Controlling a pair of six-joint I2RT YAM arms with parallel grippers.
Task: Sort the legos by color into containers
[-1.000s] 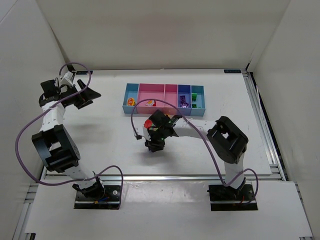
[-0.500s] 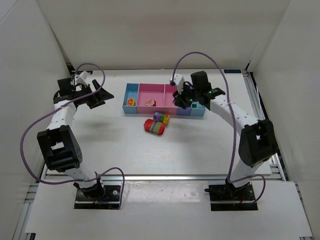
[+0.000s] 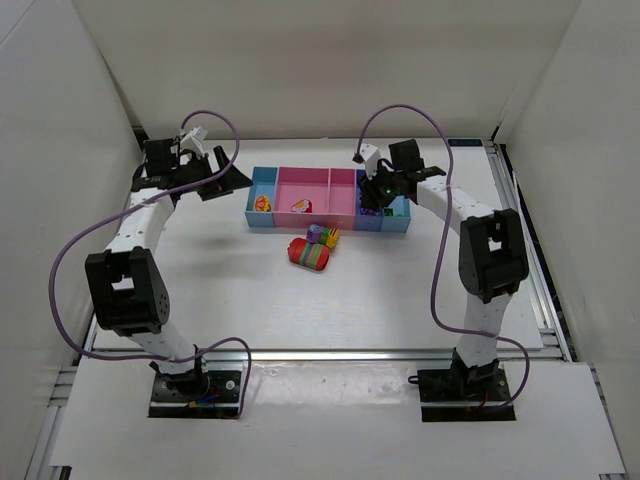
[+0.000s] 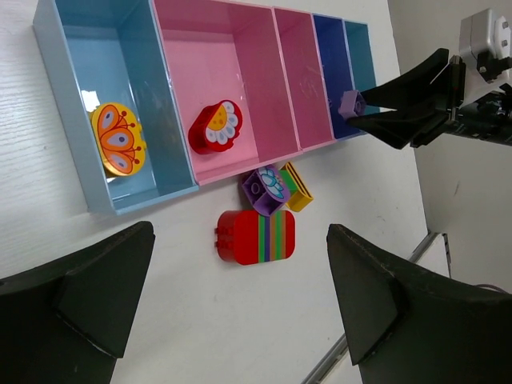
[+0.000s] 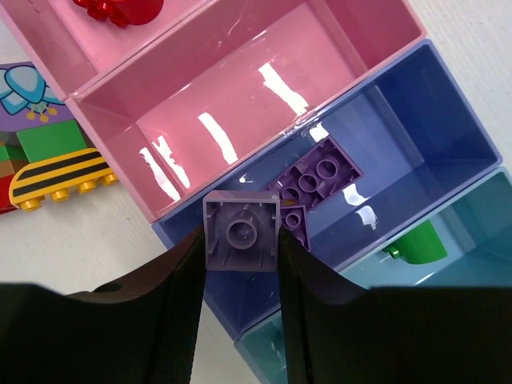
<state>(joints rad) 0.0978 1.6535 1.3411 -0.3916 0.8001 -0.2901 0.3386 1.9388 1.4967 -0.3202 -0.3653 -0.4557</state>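
white tabletop (image 3: 200, 270) between plain white walls carries the row of 5 joined containers (image 3: 275, 222) toward its far side, and the step in hand looks like the drop of a purple piece: the right gripper (image 5: 242, 240) is pinched narrow on a small pale purple lego (image 5: 242, 228), hollow underside toward the wrist camera, hanging over the near wall of the dark blue bin (image 5: 416, 136), where other purple bricks (image 5: 316, 176) lie on the floor. the next move probably calls for a short reach farther over that bin, so the piece clears the rim and the wall shared with the narrow pink bin (image 5: 264, 104), then a release. the left gripper (image 3: 225, 180) hangs wide open with nothing between its fingers, just off the left end of the row. a green brick (image 5: 420, 240) sits in the right light blue bin, an orange butterfly piece (image 4: 117, 138) in the left light blue bin and a red flower piece (image 4: 214, 126) in the wide pink bin. 4 loose pieces wait on the table just in front of the pink bins: a red striped brick (image 4: 258, 237), a purple printed brick, a green brick and a yellow striped brick (image 4: 296, 186), the last 3 touching. nothing seems to block the drop apart from the bin walls; the loose cluster lies off to the side of the held piece
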